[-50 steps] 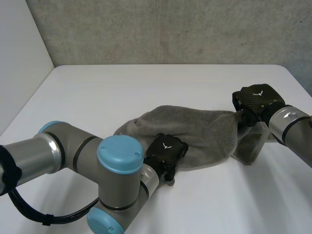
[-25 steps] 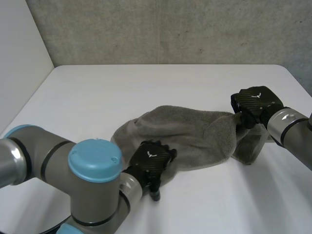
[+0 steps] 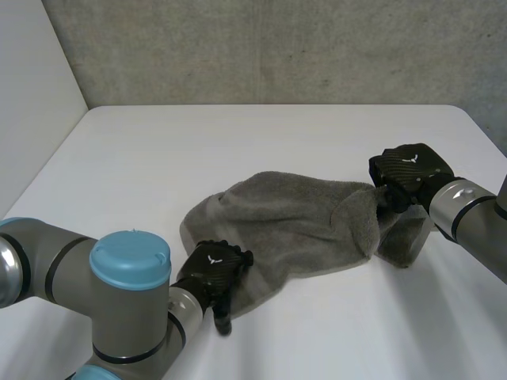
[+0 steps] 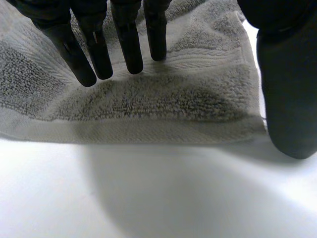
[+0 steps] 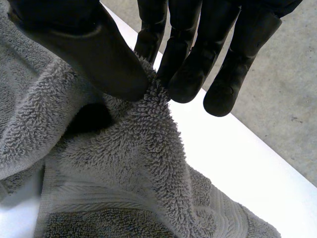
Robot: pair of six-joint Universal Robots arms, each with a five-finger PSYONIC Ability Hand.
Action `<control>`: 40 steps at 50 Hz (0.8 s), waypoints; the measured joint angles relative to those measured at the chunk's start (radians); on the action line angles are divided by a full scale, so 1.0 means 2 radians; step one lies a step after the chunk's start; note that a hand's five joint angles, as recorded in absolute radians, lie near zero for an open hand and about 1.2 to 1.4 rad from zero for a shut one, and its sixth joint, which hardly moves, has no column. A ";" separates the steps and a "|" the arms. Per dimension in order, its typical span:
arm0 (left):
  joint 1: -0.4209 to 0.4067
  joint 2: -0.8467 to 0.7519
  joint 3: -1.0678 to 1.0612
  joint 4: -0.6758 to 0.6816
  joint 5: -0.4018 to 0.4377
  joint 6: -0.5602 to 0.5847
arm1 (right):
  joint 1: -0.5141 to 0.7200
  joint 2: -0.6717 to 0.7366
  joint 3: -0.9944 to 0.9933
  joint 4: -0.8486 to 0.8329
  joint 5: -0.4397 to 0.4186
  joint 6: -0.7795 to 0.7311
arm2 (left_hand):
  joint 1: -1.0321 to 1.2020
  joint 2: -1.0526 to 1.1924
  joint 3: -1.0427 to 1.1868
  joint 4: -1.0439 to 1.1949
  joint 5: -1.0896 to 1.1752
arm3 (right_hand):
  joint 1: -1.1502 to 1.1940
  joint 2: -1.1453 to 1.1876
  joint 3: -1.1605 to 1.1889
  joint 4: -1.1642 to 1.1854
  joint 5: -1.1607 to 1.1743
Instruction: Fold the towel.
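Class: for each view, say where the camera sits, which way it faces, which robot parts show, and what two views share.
Head view: behind, between the arms, looking down at the table; both arms, left hand, right hand.
Left wrist view: along its palm; straight fingers on the towel.
Right wrist view: along its palm; thumb and fingers pinch towel.
Shared: the towel.

The towel (image 3: 301, 226) is grey looped pile with a flat ribbed band along its hem, the surface (image 3: 238, 142) is plain white, the left hand (image 3: 212, 267) and the right hand (image 3: 408, 170) are black, each with a small white mark, and the left arm (image 3: 55, 265) is grey with a light-blue cap
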 measured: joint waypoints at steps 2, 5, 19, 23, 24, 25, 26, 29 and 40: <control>0.000 -0.001 0.002 0.003 0.000 0.000 | 0.000 0.000 0.001 0.000 -0.001 0.000 | 0.002 0.000 0.002 0.000 0.003 | 0.000 0.000 0.000 0.000 0.000; 0.000 -0.003 0.007 0.005 0.000 0.000 | 0.000 0.001 0.001 0.000 -0.001 0.000 | 0.008 0.001 0.006 0.000 0.007 | 0.000 0.000 0.000 0.000 0.000; 0.000 -0.025 0.042 0.005 0.000 0.005 | 0.000 0.005 0.003 0.000 -0.005 -0.004 | 0.040 0.025 0.038 0.036 0.035 | 0.000 0.000 0.000 0.000 0.000; 0.000 -0.031 0.053 0.006 0.000 0.017 | 0.000 0.005 0.005 0.000 -0.006 -0.004 | 0.052 0.038 0.050 0.050 0.047 | 0.000 0.000 0.000 0.000 0.000; 0.000 -0.032 0.056 0.006 0.000 0.022 | 0.000 0.005 0.005 0.000 -0.006 -0.004 | 0.059 0.046 0.057 0.057 0.053 | 0.000 0.000 0.000 0.000 0.000; 0.000 -0.033 0.057 0.007 0.000 0.024 | 0.000 0.005 0.005 0.000 -0.006 -0.004 | 0.062 0.049 0.060 0.059 0.056 | 0.000 0.000 0.000 0.000 0.000; 0.000 -0.034 0.059 0.007 -0.001 0.028 | 0.000 0.005 0.005 0.000 -0.006 -0.004 | 0.072 0.061 0.071 0.068 0.065 | 0.000 0.000 0.000 0.000 0.000; 0.000 -0.035 0.065 0.012 -0.002 0.040 | 0.000 0.005 0.005 0.000 -0.006 -0.004 | 0.121 0.112 0.120 0.120 0.111 | 0.000 0.000 0.000 0.000 0.000; 0.002 -0.035 0.083 0.036 -0.023 0.065 | -0.002 0.005 0.005 -0.002 -0.006 -0.004 | 0.337 0.330 0.338 0.337 0.323 | 0.000 0.000 0.000 0.000 0.000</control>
